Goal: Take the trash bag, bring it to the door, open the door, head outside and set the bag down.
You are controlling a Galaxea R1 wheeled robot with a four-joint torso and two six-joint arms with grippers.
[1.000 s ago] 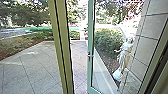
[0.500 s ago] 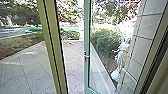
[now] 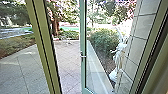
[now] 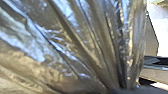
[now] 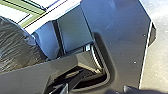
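since the earlier frame, the head view has shifted, with a tree trunk (image 3: 55, 26) now showing past the greenish post (image 3: 46, 50). the crinkled trash bag (image 4: 75, 50), cut off in both wrist views, bunches tightly where the left fingers (image 4: 120, 91), a dark blur, pinch it; the right grip i cannot tell. ahead, a glass door (image 3: 83, 72) stands open, a pale statue (image 3: 118, 61) indistinct through its pane.
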